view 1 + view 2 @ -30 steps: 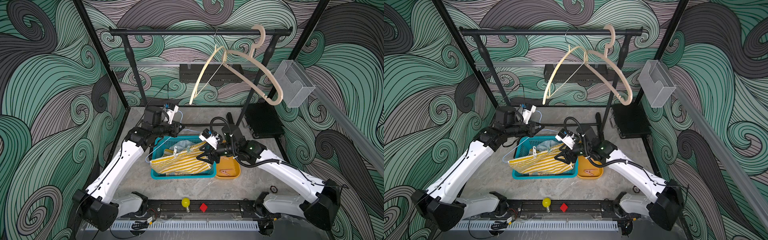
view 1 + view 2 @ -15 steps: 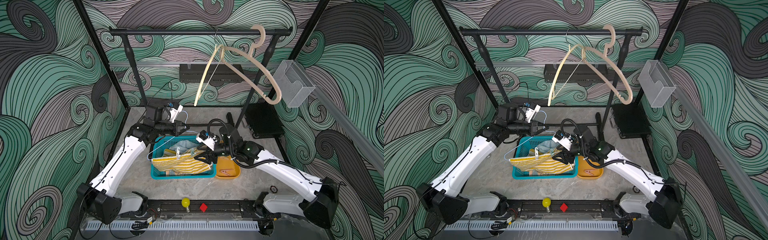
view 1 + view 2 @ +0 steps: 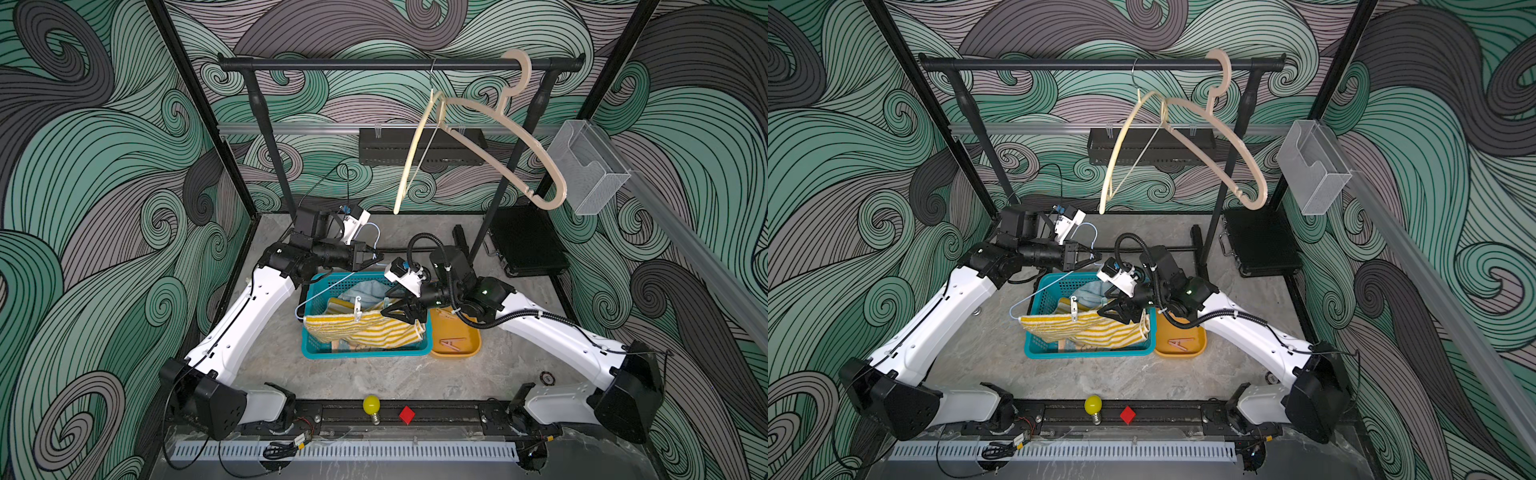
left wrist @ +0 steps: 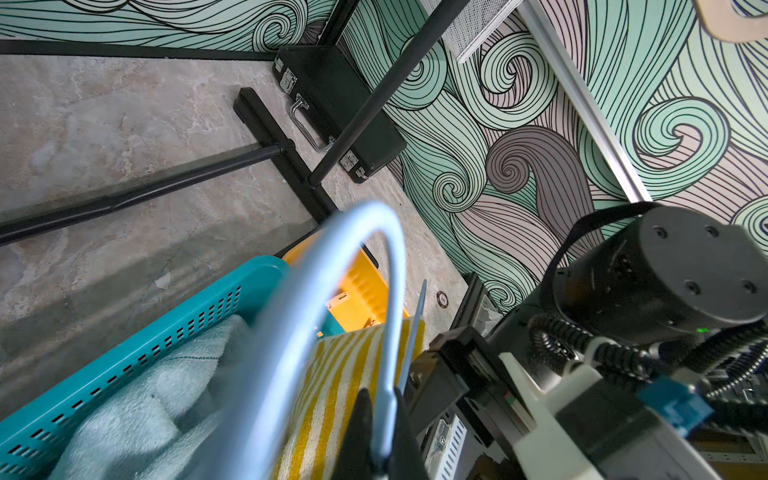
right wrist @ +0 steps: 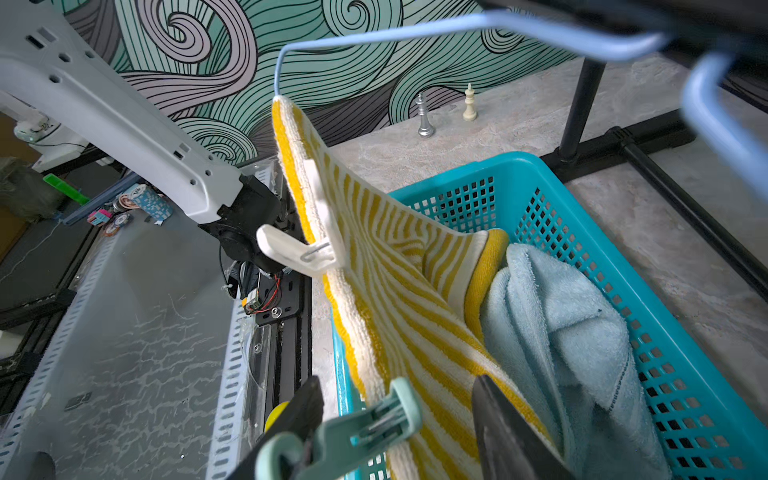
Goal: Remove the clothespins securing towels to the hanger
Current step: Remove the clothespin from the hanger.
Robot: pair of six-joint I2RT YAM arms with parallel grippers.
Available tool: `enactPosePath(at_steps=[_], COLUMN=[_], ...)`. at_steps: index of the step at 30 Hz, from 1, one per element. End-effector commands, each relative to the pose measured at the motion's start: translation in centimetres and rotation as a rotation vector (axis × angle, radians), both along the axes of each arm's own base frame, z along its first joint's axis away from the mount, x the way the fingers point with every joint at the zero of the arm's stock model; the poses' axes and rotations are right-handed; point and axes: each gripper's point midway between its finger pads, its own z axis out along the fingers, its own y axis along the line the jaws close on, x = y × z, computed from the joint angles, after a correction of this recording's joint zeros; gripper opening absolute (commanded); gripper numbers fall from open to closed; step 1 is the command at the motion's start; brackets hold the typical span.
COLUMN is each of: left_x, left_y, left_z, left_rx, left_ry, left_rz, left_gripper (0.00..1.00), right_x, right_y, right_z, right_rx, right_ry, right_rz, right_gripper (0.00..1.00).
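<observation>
Right gripper (image 5: 395, 386) stands open astride the mint clothespin (image 5: 365, 428), jaws either side of the yellow-striped towel (image 5: 395, 299); whether a finger touches the pin is unclear. Farther along sits a white clothespin (image 5: 307, 245). The towel trails into the teal basket (image 5: 540, 195). Beyond, the left gripper (image 4: 380, 419) clamps the blue wire hanger (image 5: 415, 29), its bar hidden by towel.
</observation>
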Motion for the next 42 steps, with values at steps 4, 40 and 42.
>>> enactPosePath(at_steps=[4,40,42], left_x=[-0.4,-0.2,-0.2], left_y=[-0.4,0.2,0.2], left_z=[1.7,1.4,1.3], left_rx=[-0.037,-0.009,-0.007], left_ry=[-0.018,-0.022,-0.018], left_rz=[-0.044,0.003,0.005], left_gripper=[0.0,0.0,0.0], right_x=[-0.7,-0.1,0.0], right_y=[0.7,1.2,1.3], right_z=[1.6,1.4,1.5], right_rx=[0.058,0.074,0.075], right_ry=[0.001,0.062,0.066], right_rz=[0.064,0.019,0.017], right_gripper=[0.55,0.24,0.21])
